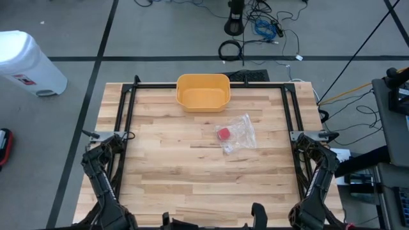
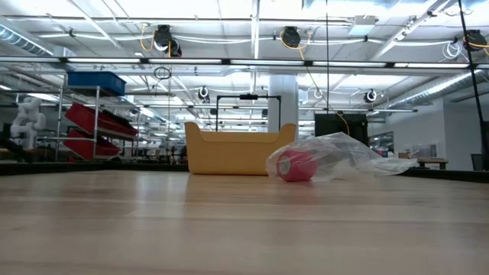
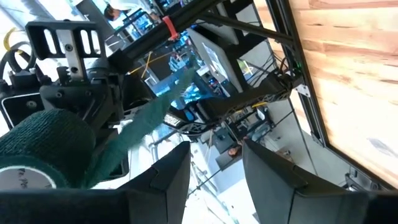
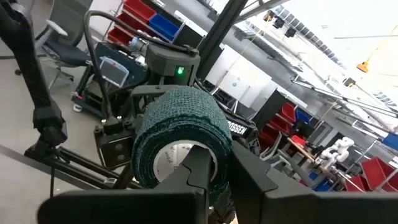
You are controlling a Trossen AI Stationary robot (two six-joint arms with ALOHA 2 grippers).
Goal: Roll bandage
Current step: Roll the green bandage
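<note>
Task thing: green bandage roll (image 4: 180,124), off the counter (image 1: 192,172), held up between the two arms at the bottom edge of the high view.
Right gripper (image 4: 214,168): jaws look clenched on the roll's wall, with one finger across the white core.
Left gripper (image 3: 214,155): jaws released, with a clear gap and nothing between them.
Loose tail (image 3: 149,118): a strip running off the roll, slanting from lower left toward upper centre of the left wrist view. Its end is seen, blurred.
Roll axis: the core's open end faces the right wrist camera.
Key relation: the tail lies left of the left jaws, beyond the fingers, so the left arm is likely the one to take it.
Elsewhere: yellow bin (image 1: 202,91) at top centre. Plastic bag (image 1: 238,134) with a red roll (image 1: 223,133) right of centre.
</note>
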